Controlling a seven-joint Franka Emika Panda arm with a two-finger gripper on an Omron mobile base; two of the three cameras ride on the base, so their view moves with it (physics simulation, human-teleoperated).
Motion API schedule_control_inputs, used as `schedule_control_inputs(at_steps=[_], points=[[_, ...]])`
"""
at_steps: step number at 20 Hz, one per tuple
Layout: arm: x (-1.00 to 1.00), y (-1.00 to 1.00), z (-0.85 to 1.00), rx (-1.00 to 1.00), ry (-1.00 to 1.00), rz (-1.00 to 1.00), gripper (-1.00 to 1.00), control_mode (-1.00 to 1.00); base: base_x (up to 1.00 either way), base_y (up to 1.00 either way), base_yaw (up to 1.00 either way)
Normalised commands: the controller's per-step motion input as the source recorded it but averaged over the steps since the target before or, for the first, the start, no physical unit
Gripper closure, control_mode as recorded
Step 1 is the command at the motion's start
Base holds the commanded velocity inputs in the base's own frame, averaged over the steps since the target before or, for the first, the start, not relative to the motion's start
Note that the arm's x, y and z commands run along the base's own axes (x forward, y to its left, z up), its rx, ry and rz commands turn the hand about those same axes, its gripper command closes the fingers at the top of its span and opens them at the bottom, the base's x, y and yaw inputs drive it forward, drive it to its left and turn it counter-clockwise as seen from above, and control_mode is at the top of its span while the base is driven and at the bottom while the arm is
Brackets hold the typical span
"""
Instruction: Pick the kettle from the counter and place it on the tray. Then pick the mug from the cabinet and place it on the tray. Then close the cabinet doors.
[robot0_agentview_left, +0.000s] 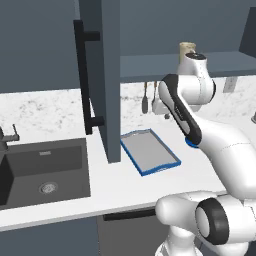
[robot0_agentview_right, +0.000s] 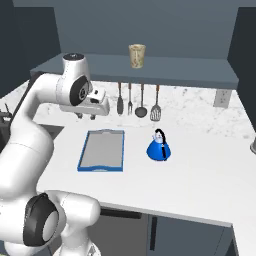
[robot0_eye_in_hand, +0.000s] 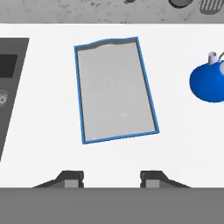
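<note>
One kettle (robot0_agentview_right: 159, 149), one tray (robot0_agentview_right: 102, 151), one mug (robot0_agentview_right: 137, 55), one sink (robot0_agentview_left: 45, 170), seemingly four hanging utensils (robot0_agentview_right: 141, 101)

Four dark metal cooking utensils (robot0_agentview_right: 137, 102) hang in a row against the speckled backsplash. A white wall outlet (robot0_agentview_right: 219, 98) sits to their right. A dark faucet (robot0_agentview_left: 7, 137) stands by the basin.

Even, soft rendered light with no glare; the plain white counter (robot0_agentview_right: 200, 170) reads bright, the dark slate-blue wall cabinet (robot0_agentview_left: 45, 45) dim. Edges slightly soft, shadows faint.
</note>
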Motion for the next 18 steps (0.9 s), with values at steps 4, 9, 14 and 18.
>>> schedule_control_inputs(at_steps=[4, 9, 14, 18], points=[[-0.11, -0.04, -0.04, 0.0, 0.0, 0.0, -1.0, -1.0, 0.0, 0.0, 0.0], [-0.38, -0.39, -0.21, 0.07, -0.1, 0.0, -1.0, -1.0, 0.0, 0.0, 0.0], [-0.17, -0.71, -0.31, 0.12, -0.05, 0.03, -1.0, -1.0, 0.0, 0.0, 0.0], [0.02, -0.8, -0.25, 0.04, -0.01, 0.14, -1.0, -1.0, 0.0, 0.0, 0.0]])
